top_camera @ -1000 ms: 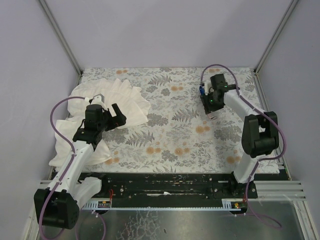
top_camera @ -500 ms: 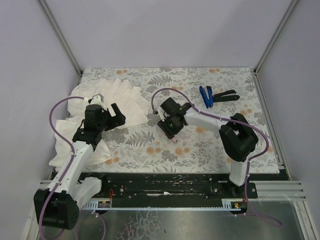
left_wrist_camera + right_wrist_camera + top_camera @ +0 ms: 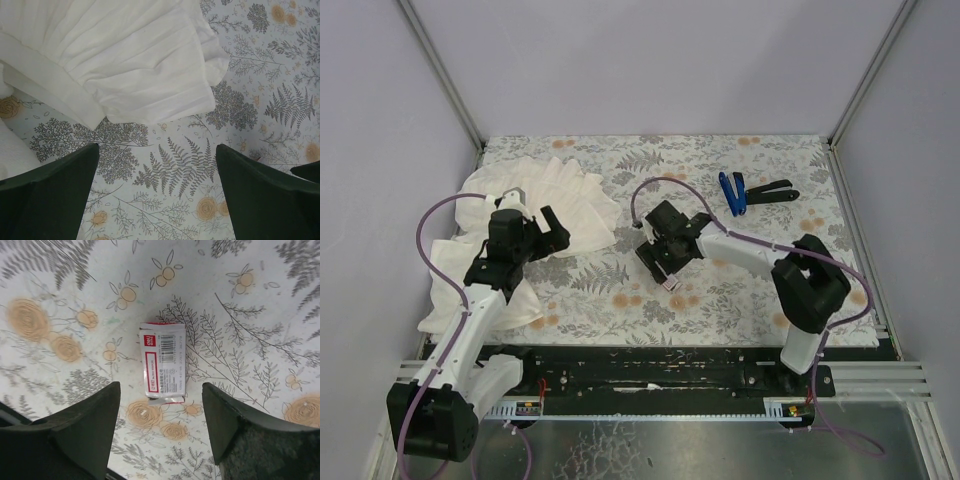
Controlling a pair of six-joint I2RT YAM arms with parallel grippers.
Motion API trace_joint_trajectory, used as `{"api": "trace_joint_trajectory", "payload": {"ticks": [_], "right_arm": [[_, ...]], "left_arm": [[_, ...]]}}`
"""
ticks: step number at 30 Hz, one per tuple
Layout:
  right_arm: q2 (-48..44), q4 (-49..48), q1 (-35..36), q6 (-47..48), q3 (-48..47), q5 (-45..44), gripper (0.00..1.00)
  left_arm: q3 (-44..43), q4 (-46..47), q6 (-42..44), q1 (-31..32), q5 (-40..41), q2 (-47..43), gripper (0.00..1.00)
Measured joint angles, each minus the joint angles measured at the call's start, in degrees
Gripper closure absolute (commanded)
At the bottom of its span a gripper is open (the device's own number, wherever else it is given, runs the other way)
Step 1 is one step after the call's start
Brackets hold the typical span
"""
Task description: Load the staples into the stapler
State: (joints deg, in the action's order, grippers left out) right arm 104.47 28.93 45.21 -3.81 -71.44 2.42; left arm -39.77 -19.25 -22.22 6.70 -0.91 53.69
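The stapler (image 3: 745, 190), blue and black, lies hinged open on the flowered mat at the back right, away from both grippers. The staples box (image 3: 163, 363), small and white with a red label, lies flat on the mat; a grey edge shows at its near end. In the top view the box (image 3: 670, 284) is just in front of my right gripper (image 3: 665, 266). My right gripper (image 3: 161, 388) is open and hovers over the box, one finger on each side, touching nothing. My left gripper (image 3: 157, 150) is open and empty over bare mat, at the cloth's edge (image 3: 545, 232).
A large white cloth (image 3: 550, 200) lies crumpled over the left part of the mat and fills the top of the left wrist view (image 3: 125, 60). Purple walls enclose the back and sides. The right arm's purple cable (image 3: 650, 190) loops above the mat's middle.
My right gripper has left the stapler at the back right, which now lies open, and swung left to the middle over the staples box. The left arm has hardly moved.
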Motion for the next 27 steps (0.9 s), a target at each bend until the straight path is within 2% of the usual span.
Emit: {"api": "trace_joint_trajectory", "payload": {"ticks": [7,11,14,19,27], "right_arm": [[-13.2,-3.5,0.0,-9.1,5.7,1.2,0.29],[-22.9,-9.6,0.0,-18.4,16.9,3.6,0.32],[-26.4,-15.5,0.0,-24.9,25.9,5.4,0.32],[-27.0,-22.3,0.1,-31.8,34.2,7.0,0.32],[-21.7,-34.1,0.3,-35.9,34.4,9.8,0.34]], "left_arm": [[-1.0,0.2,-0.4,0.0,0.3,-0.6,0.00],[-4.2,3.1,-1.0,0.0,0.5,0.1,0.00],[-6.9,6.4,-0.9,0.0,0.0,2.7,0.00],[-7.9,9.2,0.2,0.0,-0.6,6.6,0.00],[-4.9,9.3,0.2,0.0,-0.2,3.0,0.00]]}}
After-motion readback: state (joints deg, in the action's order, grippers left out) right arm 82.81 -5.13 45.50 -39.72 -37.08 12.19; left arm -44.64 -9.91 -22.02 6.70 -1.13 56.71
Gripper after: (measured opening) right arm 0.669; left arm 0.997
